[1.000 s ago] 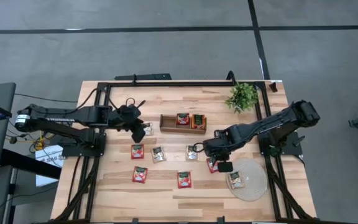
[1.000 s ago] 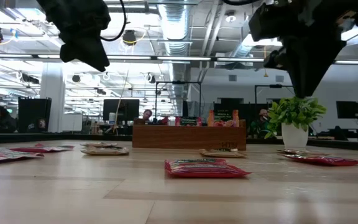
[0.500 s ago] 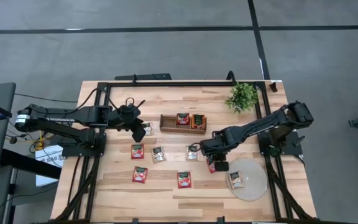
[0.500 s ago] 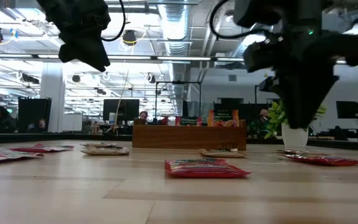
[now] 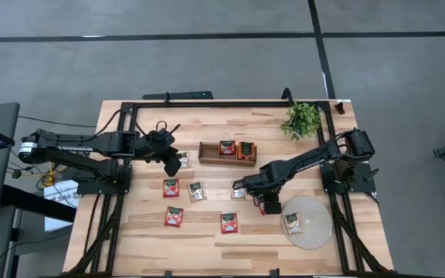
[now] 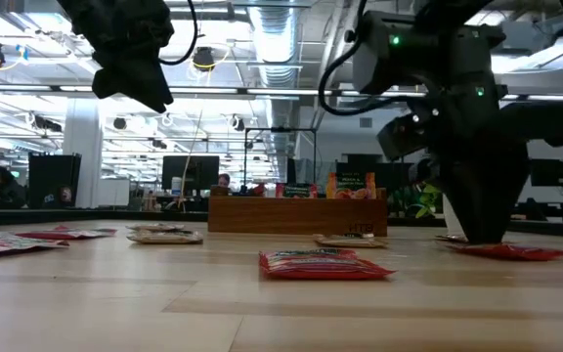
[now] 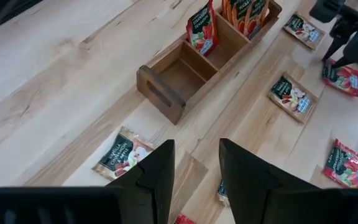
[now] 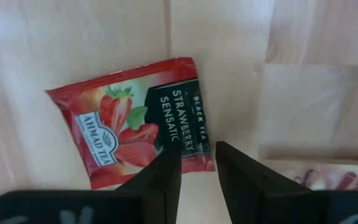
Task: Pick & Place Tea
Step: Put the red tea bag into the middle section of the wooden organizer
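The jaws of the right gripper [image 8: 191, 177] stand apart with a narrow gap and hold nothing. They hang just above one edge of a red strawberry sachet [image 8: 138, 118], low over the table [image 5: 130, 232]. In the right wrist view the fingertips sit at the sachet's edge, and most of the sachet lies in front of them, flat on the wood. In the high view this gripper [image 5: 265, 202] is in the right half of the table, between the wooden box [image 5: 211, 162] and the round mat [image 5: 319, 232], and the red sachet [image 5: 266, 207] is almost hidden under it.

The sachet is nearly square, so it has no clear long axis. It lies a little turned against the wood grain, and its printed lines run roughly along the direction in which the fingers point. I judge that the jaws must come a little forward over the edge and then close.

The right arm is much the nearer one. The left gripper [image 5: 172, 164] hangs above the table near the box's left end, its jaws also apart and empty, over a beige sachet [image 7: 122, 155]. Other sachets lie scattered toward the front edge, and one beige sachet [image 5: 293, 224] lies on the mat.
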